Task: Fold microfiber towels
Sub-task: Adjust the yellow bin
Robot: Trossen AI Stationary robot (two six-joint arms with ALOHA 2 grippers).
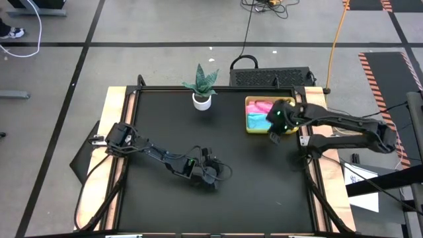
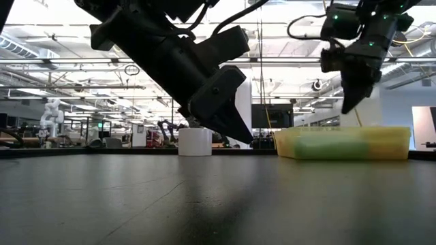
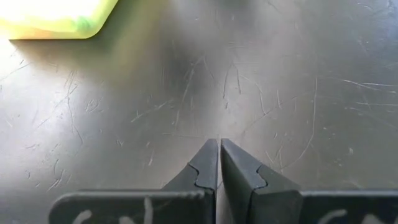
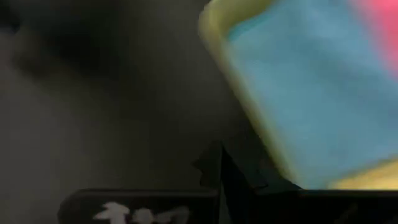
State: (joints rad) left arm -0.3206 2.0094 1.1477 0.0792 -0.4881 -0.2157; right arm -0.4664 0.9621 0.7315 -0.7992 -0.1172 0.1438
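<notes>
From my seat, the right pincer [image 1: 274, 129] and its wrist cover part of the yellow-green rectangular plastic tray [image 1: 248, 102], so I see only patches of the light blue microfiber towel [image 1: 256, 121] and the pink microfiber towel [image 1: 262, 107] just past its fingers. Under that pincer, the right wrist view cuts the tray [image 4: 245, 106] off at the edge, and everything there is blurred. I cannot tell whether other cloths lie underneath.
</notes>
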